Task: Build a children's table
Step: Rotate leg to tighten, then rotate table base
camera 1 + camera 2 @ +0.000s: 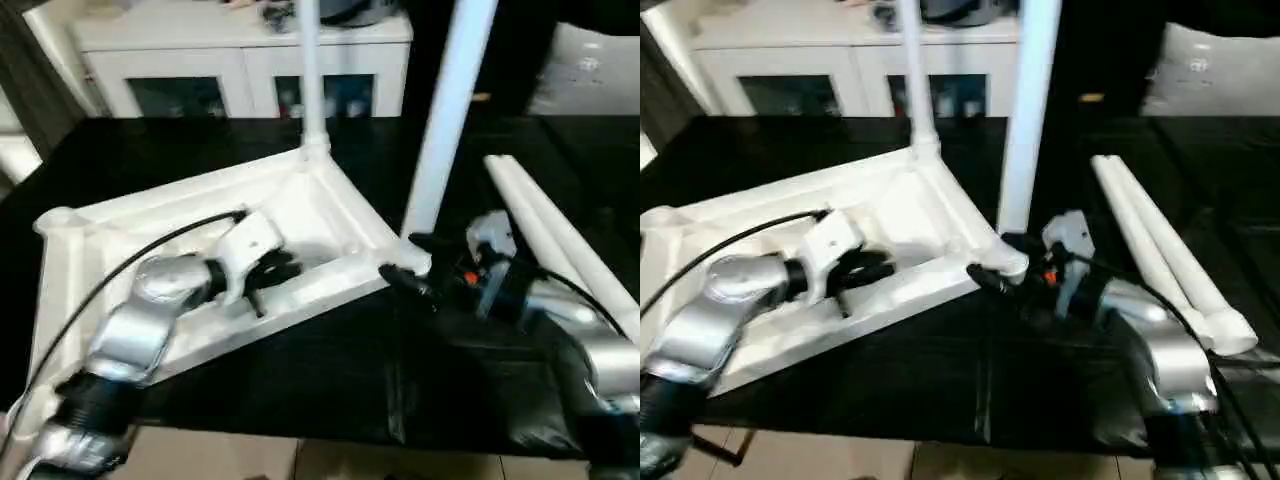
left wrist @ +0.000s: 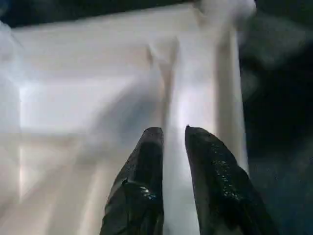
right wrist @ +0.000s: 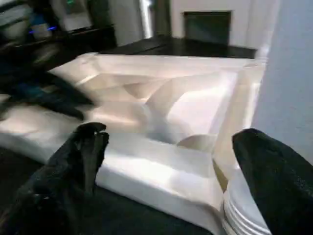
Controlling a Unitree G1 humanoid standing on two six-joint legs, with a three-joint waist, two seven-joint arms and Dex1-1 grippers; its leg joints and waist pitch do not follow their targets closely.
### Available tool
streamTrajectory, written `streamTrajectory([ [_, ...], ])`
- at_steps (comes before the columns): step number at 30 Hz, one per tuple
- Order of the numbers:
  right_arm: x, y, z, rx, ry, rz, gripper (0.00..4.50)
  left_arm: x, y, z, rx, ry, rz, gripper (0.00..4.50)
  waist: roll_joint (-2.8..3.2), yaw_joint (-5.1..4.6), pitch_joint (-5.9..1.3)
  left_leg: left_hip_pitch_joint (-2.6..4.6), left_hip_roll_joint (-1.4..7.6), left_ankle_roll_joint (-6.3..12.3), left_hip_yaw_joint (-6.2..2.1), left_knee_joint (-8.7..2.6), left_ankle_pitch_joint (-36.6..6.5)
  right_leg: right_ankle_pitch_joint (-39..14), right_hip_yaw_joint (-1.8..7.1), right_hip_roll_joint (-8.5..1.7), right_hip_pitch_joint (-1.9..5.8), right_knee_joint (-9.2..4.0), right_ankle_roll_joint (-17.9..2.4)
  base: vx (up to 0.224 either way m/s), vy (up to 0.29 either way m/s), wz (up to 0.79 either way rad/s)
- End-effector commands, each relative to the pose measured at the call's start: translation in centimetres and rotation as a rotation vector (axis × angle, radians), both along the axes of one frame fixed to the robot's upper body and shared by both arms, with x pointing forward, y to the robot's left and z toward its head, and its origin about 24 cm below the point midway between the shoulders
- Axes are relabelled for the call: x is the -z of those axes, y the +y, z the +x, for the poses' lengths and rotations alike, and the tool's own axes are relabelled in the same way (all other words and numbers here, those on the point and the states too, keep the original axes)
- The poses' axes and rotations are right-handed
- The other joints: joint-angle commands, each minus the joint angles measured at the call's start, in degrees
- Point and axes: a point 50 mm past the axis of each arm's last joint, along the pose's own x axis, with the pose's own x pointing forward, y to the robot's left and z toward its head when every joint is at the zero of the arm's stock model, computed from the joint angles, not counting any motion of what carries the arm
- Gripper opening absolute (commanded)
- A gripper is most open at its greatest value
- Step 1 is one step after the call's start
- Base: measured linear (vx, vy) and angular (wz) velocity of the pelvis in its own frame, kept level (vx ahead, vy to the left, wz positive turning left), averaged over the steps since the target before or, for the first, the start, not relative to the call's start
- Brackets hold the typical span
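Note:
The white table top lies upside down on the black surface, its ribbed underside facing up. One white leg stands upright in the far corner socket. A second leg stands in the corner socket nearest my right arm. Two loose legs lie side by side at the right. My left gripper reaches down inside the underside, its fingers close together astride a rib. My right gripper is open, with its fingertips spread on either side of that near corner socket at the base of the second leg.
A white cabinet with glass doors stands behind the black surface. A pale grey object sits at the back right. The black surface's front edge runs just below my forearms, with light floor beyond it.

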Motion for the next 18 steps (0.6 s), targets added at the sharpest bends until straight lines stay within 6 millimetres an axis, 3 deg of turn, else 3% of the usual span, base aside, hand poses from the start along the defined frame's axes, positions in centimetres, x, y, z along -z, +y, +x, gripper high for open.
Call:
streamTrajectory([
  [1, -0.1, -0.9, 1.8, 0.129, -0.035, -0.040, 4.50, -1.2, 0.1, -0.3, 0.007, -0.021, -0.010, 0.94, -0.28, -0.09, -3.25, 0.37, 3.03, 3.91, -1.07, -4.31, -7.53, -14.51, 2.72, -3.91, 2.85, -3.85, -12.47, 0.000, 0.000, 0.00],
  [5, -0.1, -1.9, 3.6, 0.282, -0.065, -0.109, 4.50, -1.5, 0.5, -0.4, -0.049, -0.037, -0.007, 0.94, -0.52, 0.26, -3.36, 0.38, 2.86, 3.80, -0.82, -4.08, -6.07, -11.06, 2.77, -3.74, 3.04, -3.44, -13.37, 0.000, 0.000, 0.00],
  [10, 0.6, -2.3, 4.0, 0.346, -0.074, -0.170, 4.50, -1.5, 1.2, -0.5, -0.116, -0.041, 0.023, 0.94, -0.72, 0.31, -3.65, -0.17, 2.57, 5.66, -0.77, -3.67, -3.50, -8.52, 2.65, -3.82, 3.60, -3.01, -13.54, 0.000, 0.000, 0.00],
  [14, 2.1, -0.4, 2.7, 0.229, -0.046, -0.155, 4.50, -1.4, 3.6, -0.2, -0.290, -0.024, 0.114, 0.94, -0.79, -0.06, -3.38, -0.22, 2.63, 6.45, -0.82, -3.76, -4.92, -11.17, 2.48, -3.75, 3.60, -3.41, -12.84, 0.000, 0.000, 0.00],
  [18, 3.3, 0.3, 1.3, 0.156, 0.011, -0.173, 4.50, -0.7, 5.5, 0.2, -0.390, -0.032, 0.234, 0.59, -0.75, -0.38, -3.22, -0.11, 2.57, 6.12, -0.92, -3.95, -6.98, -15.09, 2.37, -3.50, 3.39, -3.92, -11.27, 0.000, 0.000, 0.00],
])
